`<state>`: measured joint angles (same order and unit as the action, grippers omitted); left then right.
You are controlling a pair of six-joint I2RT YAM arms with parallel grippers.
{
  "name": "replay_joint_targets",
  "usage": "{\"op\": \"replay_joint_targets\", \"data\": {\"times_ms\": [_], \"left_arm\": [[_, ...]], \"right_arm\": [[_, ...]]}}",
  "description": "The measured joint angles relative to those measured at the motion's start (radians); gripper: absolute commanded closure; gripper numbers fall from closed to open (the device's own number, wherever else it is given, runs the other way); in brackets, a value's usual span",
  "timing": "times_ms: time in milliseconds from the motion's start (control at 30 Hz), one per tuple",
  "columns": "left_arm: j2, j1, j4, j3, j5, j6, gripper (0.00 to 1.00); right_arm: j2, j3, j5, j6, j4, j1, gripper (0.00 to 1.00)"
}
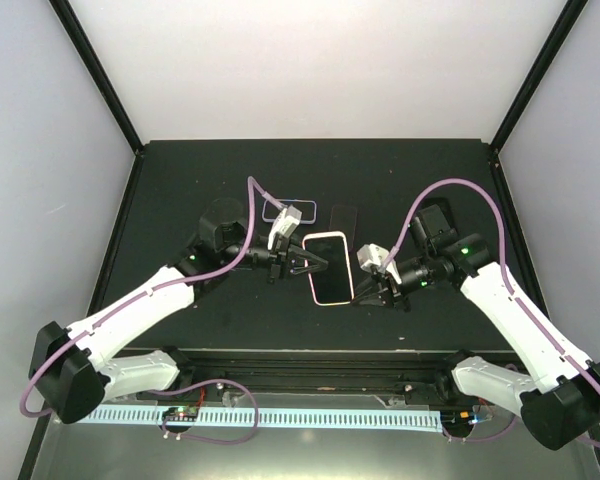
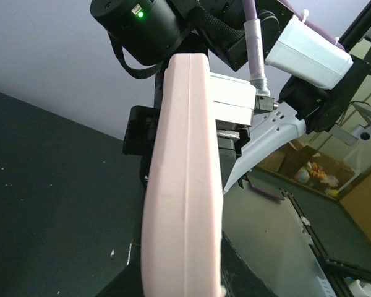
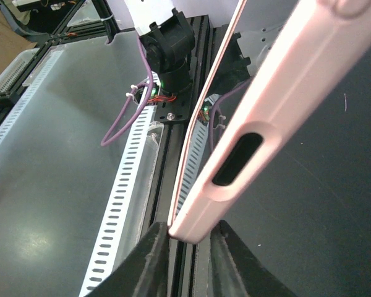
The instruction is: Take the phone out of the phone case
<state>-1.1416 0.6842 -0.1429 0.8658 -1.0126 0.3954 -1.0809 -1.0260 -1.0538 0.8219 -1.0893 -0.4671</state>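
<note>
Right gripper (image 3: 191, 238): fingers (image 3: 149, 260) pressed in on either side of one corner of the phone case (image 3: 266, 111), both apparently in contact. Position: right long edge of the case, nearer end.

Left gripper (image 1: 315, 265): fingertips shown at the bottom of its own wrist view. From above the jaws read as drawn together on the case's left long edge, opposite the right gripper and a little farther back. The case's pink side wall runs up the middle of the left wrist view.

Phone case: pink, held between the two grippers at the middle of the table (image 1: 180, 170). It lies lengthwise near to far, and appears raised off the surface.

Phone (image 1: 330, 268): dark screen upward, framed by the pink rim on all four sides from above. Judged still seated in the case.

Task status: both edges gripped. Nothing visibly peeled back, though a thin pink line in the right wrist view cannot be identified. Remaining: free a corner, work the phone out, part the two.

Far side, just beyond the case: blue-rimmed flat item (image 1: 272, 208) and dark handset (image 1: 344, 216), lying side by side.
</note>
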Motion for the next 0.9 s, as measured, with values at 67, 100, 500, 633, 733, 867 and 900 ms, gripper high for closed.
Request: {"op": "replay_joint_targets", "data": {"times_ms": [67,100,500,633,733,867,900], "left_arm": [[-0.003,-0.003,-0.004,0.000,-0.005,0.004,0.98],[-0.005,-0.003,-0.007,0.000,-0.009,0.006,0.99],[-0.051,-0.007,-0.062,0.003,-0.065,0.073,0.98],[-0.065,-0.014,-0.124,0.003,-0.089,0.142,0.98],[-0.065,-0.017,-0.151,0.003,-0.099,0.188,0.98],[-0.066,-0.017,-0.171,0.003,-0.105,0.227,0.99],[-0.066,-0.015,-0.174,0.003,-0.118,0.237,0.98]], "right_arm": [[0.000,0.000,0.001,-0.003,0.001,-0.002,0.87],[0.000,0.000,0.002,-0.001,0.000,-0.003,0.88],[-0.009,-0.042,0.064,0.071,-0.073,-0.028,0.90],[-0.017,-0.092,0.098,0.123,-0.119,-0.037,0.90],[-0.013,-0.114,0.129,0.163,-0.131,-0.042,0.90],[-0.016,-0.128,0.157,0.198,-0.132,-0.044,0.87],[-0.021,-0.135,0.163,0.210,-0.130,-0.043,0.87]]}}
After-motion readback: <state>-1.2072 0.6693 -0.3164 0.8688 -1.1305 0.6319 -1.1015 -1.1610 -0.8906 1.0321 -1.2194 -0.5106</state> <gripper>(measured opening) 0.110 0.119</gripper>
